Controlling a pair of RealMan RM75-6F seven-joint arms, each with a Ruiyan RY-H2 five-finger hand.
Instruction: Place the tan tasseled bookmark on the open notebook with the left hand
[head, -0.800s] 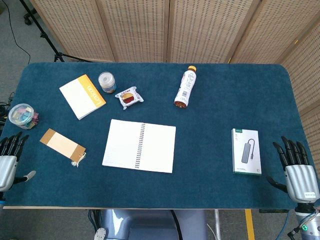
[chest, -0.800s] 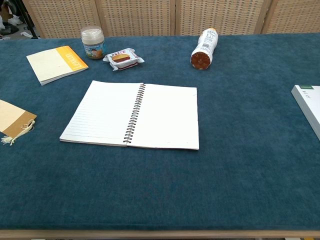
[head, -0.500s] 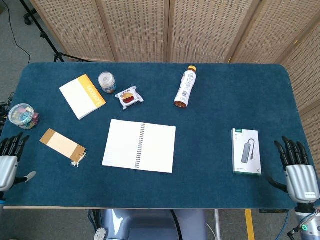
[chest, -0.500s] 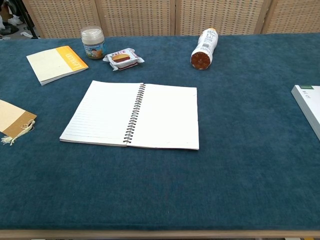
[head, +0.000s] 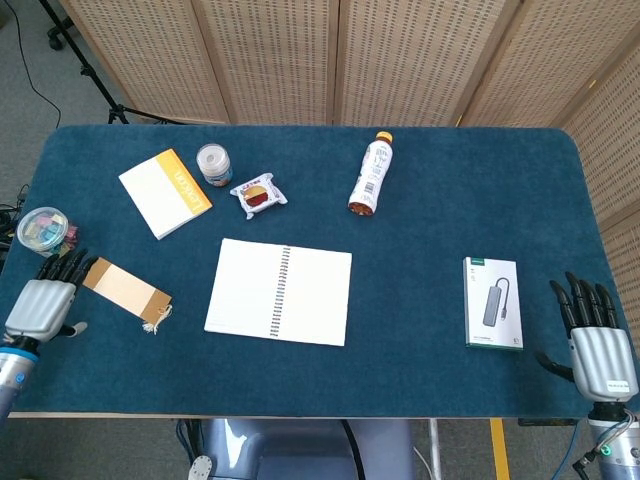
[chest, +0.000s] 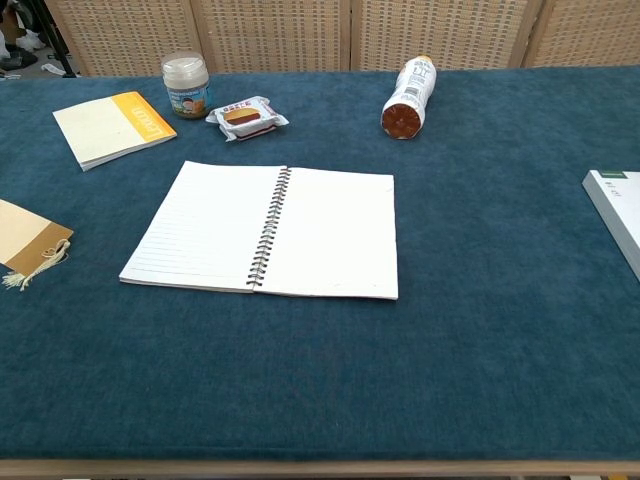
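The bookmark (head: 125, 290) lies flat on the blue table (head: 430, 230) at the left side of the head view, with its tassel (head: 158, 321) at the lower right end. It is apart from the notebook (head: 279, 291), which lies open near the middle of the frame with the spiral in its centre. In the chest view the bookmark is cut by the left edge and no hand shows.

The left hand (head: 42, 305) is at the lower left of the head view, just beside the left end of the bookmark. Its fingers (head: 68, 267) are stretched and slightly apart, the tips very near the bookmark; I cannot tell if they touch it. It holds nothing.

The right hand (head: 598, 350) is at the lower right edge, fingers spread and holding nothing, near a white box (head: 492, 302).

In the upper left part of the frame lie a yellow pad (head: 165, 193), a small jar (head: 213, 164) and a snack packet (head: 259, 194). A bottle (head: 369, 175) lies on its side above the notebook. A clear tub (head: 43, 232) stands at the left edge of the table, above the left hand.
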